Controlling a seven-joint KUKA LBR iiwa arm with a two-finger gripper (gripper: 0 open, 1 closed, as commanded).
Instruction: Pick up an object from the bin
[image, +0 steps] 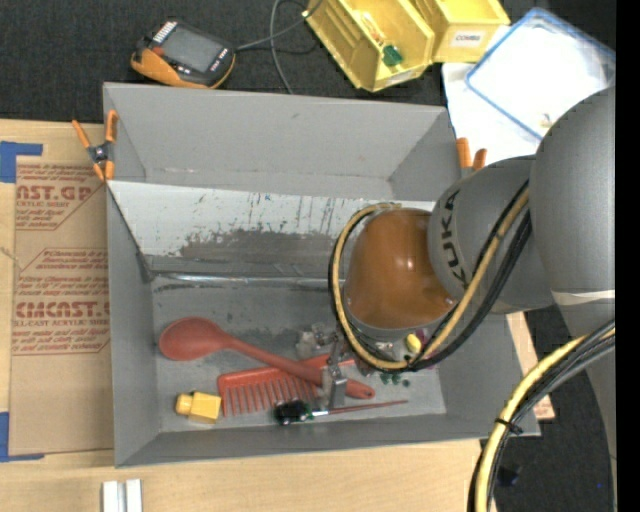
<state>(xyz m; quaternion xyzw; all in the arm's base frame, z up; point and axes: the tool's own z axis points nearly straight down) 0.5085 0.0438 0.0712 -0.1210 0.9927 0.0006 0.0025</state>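
The gripper (336, 378) sits at five o'clock in the bin (250, 140), over the handle of the spoon (190, 338), beside the comb (262, 392). I cannot tell the pincer's state.

The back half of the bin (270, 215) floor lies bare, as does its left sloped wall, so there is open room there. Along the front, 4 things crowd together: a red spoon (186, 338), a red comb (262, 390) just beside its handle, a yellow block (198, 405) and a black piece (290, 411) (at the comb's front edge). The arm (560, 230) and its orange cover (392, 270) block the bin's right side.
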